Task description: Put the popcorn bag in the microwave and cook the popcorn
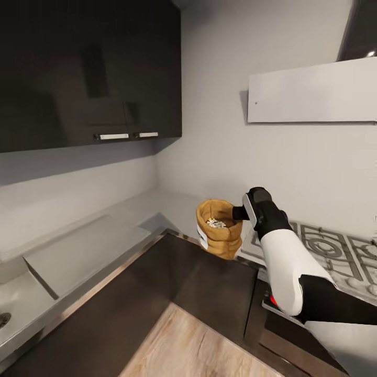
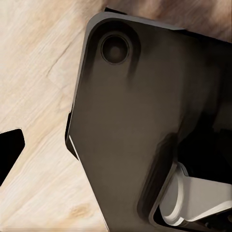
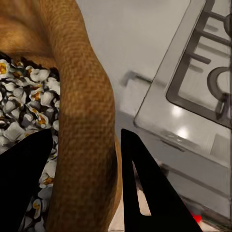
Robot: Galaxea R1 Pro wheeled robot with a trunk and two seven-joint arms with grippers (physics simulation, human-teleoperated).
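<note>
The tan popcorn bag (image 1: 220,238) hangs in my right gripper in front of the grey countertop (image 1: 157,209), close to the corner. Pale popcorn (image 1: 215,223) shows through its mouth. My right gripper (image 1: 240,212) holds the bag's right rim. In the right wrist view its two black fingers straddle the bag's (image 3: 82,121) rolled rim, one over the popcorn (image 3: 29,106) and one outside, both pressed against the rim. In the left wrist view one dark fingertip (image 2: 9,154) of my left gripper hangs over the wood floor beside my dark base. The microwave is out of view.
A gas hob (image 1: 324,246) with grates lies just right of the bag, under a flat grey hood (image 1: 314,91). Dark upper cabinets (image 1: 89,68) hang over the left counter. A sink (image 1: 5,319) sits at the far left. Wood floor (image 1: 193,345) lies below the dark cabinet fronts.
</note>
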